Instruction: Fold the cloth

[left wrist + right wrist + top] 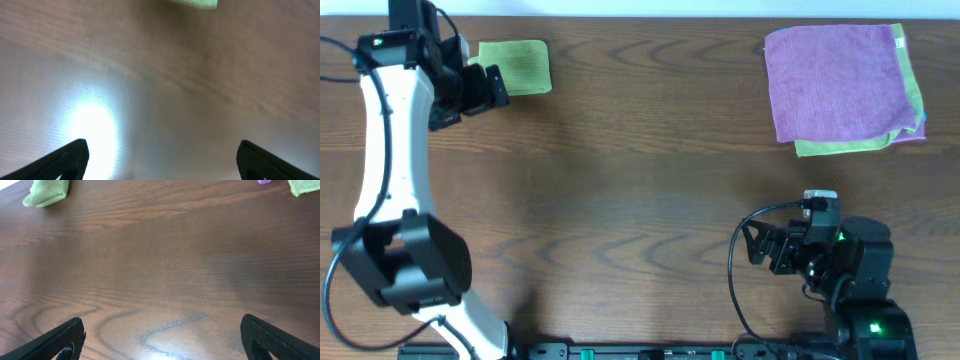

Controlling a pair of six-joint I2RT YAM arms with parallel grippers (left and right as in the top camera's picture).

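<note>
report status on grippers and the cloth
Left gripper open, empty, beside green cloth. Right gripper open, empty, at near edge. Green cloth folded small, not gripped. Purple cloth tops a stack far right; nothing blocking.

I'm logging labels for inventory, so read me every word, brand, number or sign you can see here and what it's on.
No text can be read in any view.
The folded green cloth, the purple cloth and the table bear no print.
The left arm and right arm show only green lights, no legible lettering.
</note>
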